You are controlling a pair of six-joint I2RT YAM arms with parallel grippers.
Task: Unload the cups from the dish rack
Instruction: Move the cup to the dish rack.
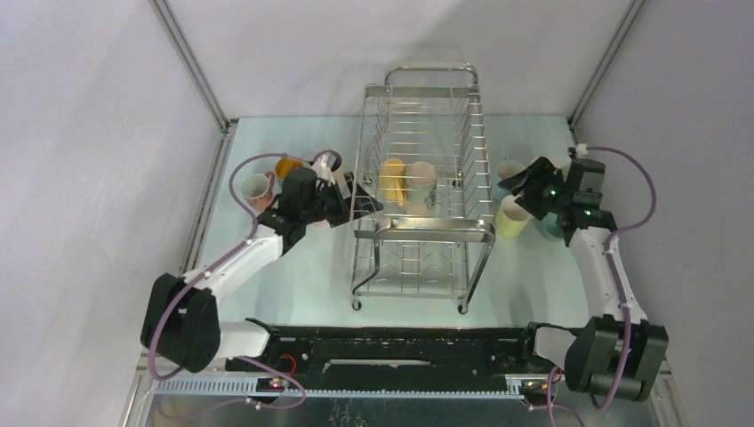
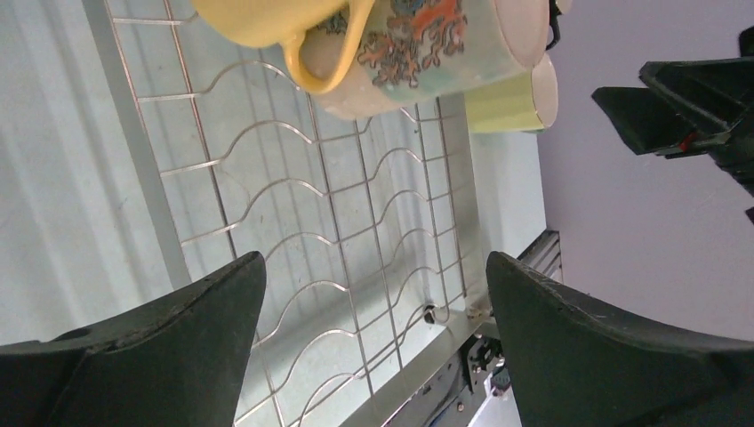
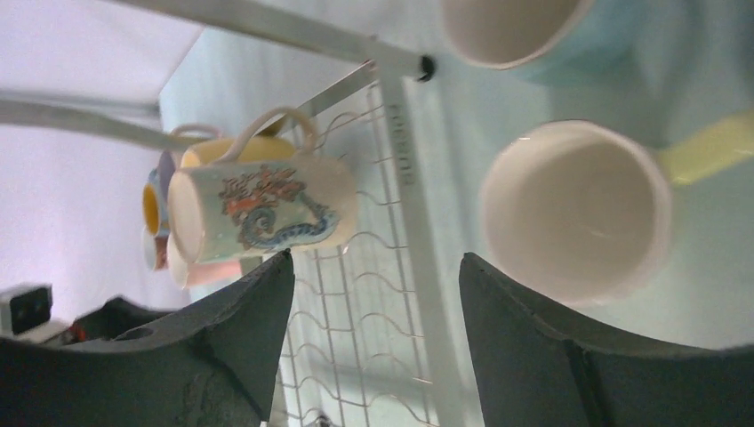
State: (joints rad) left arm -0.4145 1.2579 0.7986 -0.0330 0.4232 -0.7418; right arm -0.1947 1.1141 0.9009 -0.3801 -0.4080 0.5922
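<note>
Hard to see: the left wrist view cuts off the yellow ceramic mug (image 2: pixel 267 18) and the cream mug with a red-and-blue print (image 2: pixel 427 40) at the top edge. Both lie in the tall chrome wire dish rack (image 1: pixel 427 116), centre of the top view. There the left fingertips vanish among the rack's left-side wires, so I can't tell if they touch it. In the right wrist view the light blue cup (image 3: pixel 525 27) is clipped at the top, and the cups at far left behind the printed mug are a blur.

Fingers: the left gripper (image 2: pixel 373 258) is spread wide and empty over the wire shelf. The right gripper (image 3: pixel 375 258) is parted and grasps nothing. The pale yellow cup with a white inside (image 3: pixel 578 209) stands on the table (image 3: pixel 711 294) at frame right, untouched.

Writing: embossed letters on the rack's flat steel bar (image 3: pixel 405 142), unreadable to me.
</note>
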